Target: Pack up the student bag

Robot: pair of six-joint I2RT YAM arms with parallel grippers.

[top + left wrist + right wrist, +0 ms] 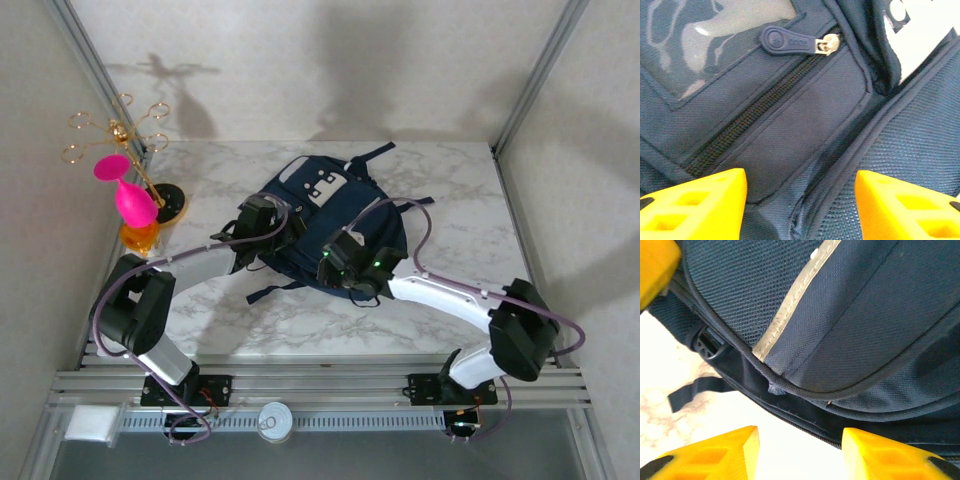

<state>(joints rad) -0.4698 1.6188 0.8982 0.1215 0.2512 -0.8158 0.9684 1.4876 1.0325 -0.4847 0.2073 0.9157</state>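
Observation:
The student bag [320, 210], a navy-blue backpack with white patches near its top, lies flat in the middle of the marble table. My left gripper [262, 218] hovers over its upper left part. In the left wrist view that gripper [801, 200] is open, its yellow fingers [700, 205] apart over flat fabric, with a closed zipper [755, 117] and its pull tab [787, 41] just ahead. My right gripper [348, 265] is at the bag's near edge. It [800, 450] stands open, holding nothing, below the pocket's light stripe [790, 315].
A gold wire stand [120, 135] with a pink piece [128, 195] on a dark base stands at the table's far left. A loose dark strap [690, 392] trails from the bag onto the marble [470, 220]. Metal frame posts [535, 75] rise at the back corners.

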